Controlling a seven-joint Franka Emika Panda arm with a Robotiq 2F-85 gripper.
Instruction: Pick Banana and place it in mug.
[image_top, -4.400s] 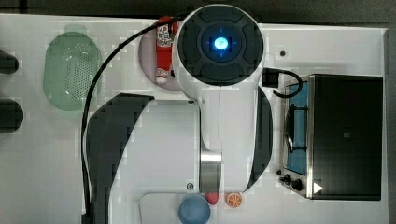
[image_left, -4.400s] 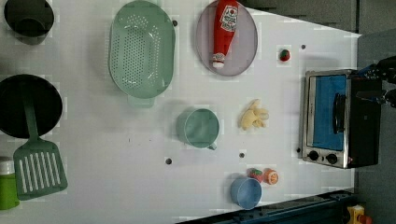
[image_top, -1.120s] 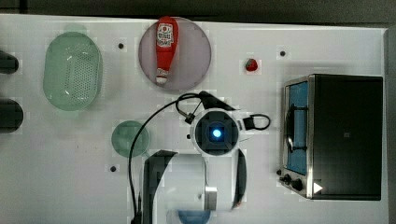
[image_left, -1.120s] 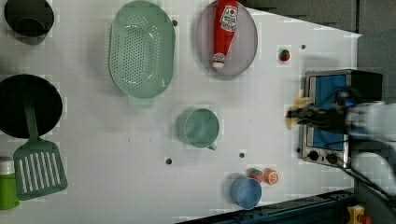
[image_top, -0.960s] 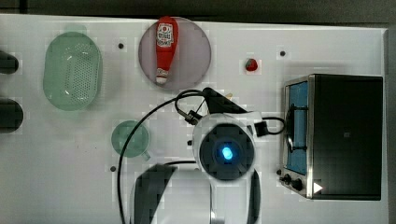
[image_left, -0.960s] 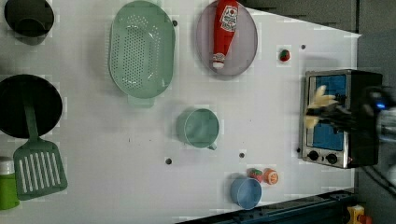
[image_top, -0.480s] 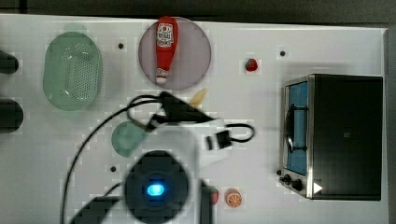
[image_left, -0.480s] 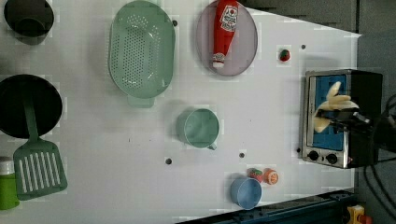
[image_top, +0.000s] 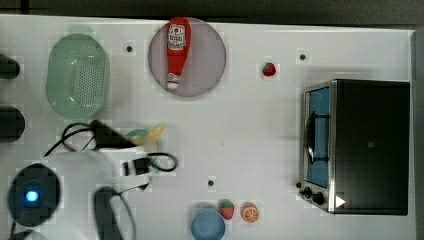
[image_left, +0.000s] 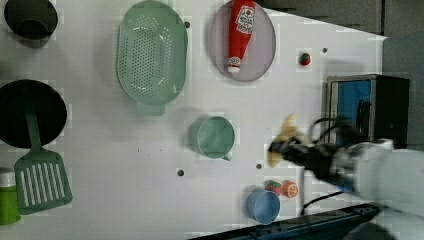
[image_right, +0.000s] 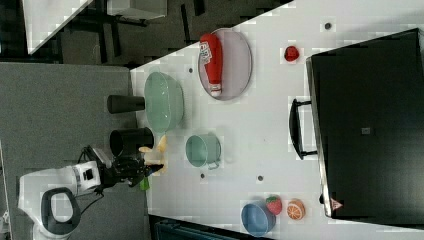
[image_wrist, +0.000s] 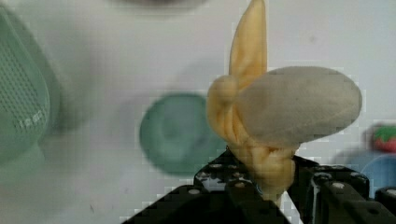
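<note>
**A:** Top view: what stage does it show?

**B:** The gripper (image_top: 148, 139) is clamped on the banana (image_top: 155, 133), whose pale tip juts past the rim of the mug (image_top: 138, 137). The pick is done; the release is not. The white arm body covers part of the mug, so whether the fruit is centred over the mouth cannot be told.

**A:** Left view?

**B:** The banana (image_left: 283, 141) is held aloft, well off the table (image_left: 125, 170). It appears to the left view's right of the mug (image_left: 213, 137), which stands empty and upright, its handle toward the blue bowl (image_left: 263, 206). Open table lies all around the mug; the colander (image_left: 151, 52) is the nearest neighbour, just apart from it.

**A:** Right view?

**B:** The gripper (image_right: 145, 167) holds the banana (image_right: 159, 150) on the right view's left of the mug (image_right: 202, 150), near the table's edge. The toaster oven (image_right: 367, 130) is well apart.

**A:** Wrist view?

**B:** The banana (image_wrist: 243, 112) stands up from between the black fingers (image_wrist: 219, 179), gripped at its lower end. The mug (image_wrist: 177, 134) shows behind it, mouth open and empty.

**A:** What remains?

**B:** Judging from these, aligning over the mouth, lowering and releasing. The banana looks smaller than the opening, but its long tip could catch the rim.
</note>
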